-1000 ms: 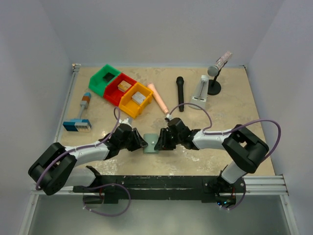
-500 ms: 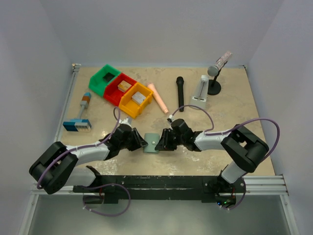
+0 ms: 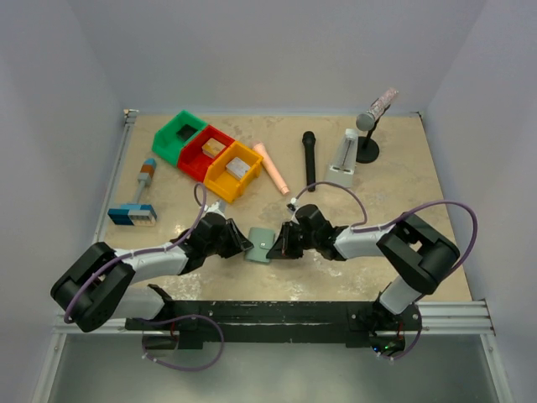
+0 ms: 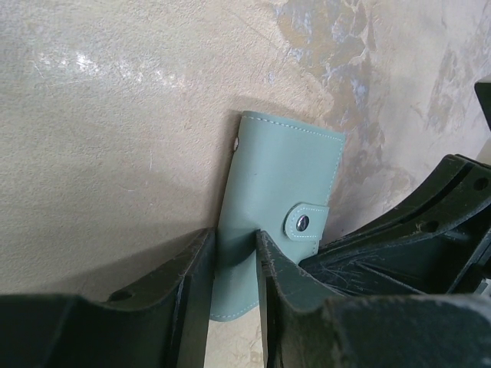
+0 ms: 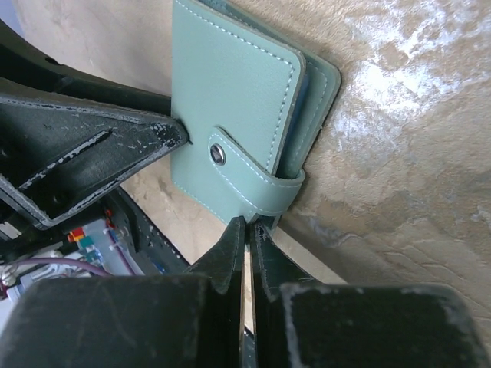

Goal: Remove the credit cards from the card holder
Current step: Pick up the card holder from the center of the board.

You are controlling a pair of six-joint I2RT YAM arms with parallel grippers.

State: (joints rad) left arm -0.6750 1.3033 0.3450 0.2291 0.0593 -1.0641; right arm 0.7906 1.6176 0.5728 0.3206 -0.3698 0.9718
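One card holder, teal, strap snapped, on table; left gripper partly open, pinching its edge; right gripper fully closed at strap, apparently gripping the holder's edge.

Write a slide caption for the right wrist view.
Snapped-shut teal card holder on the table; right gripper shut at its strap, left gripper's finger against its edge.

A pale teal card holder lies on the worktop, left pincer at nine o'clock, right pincer at three.

The snapped-shut card holder hides its contents.
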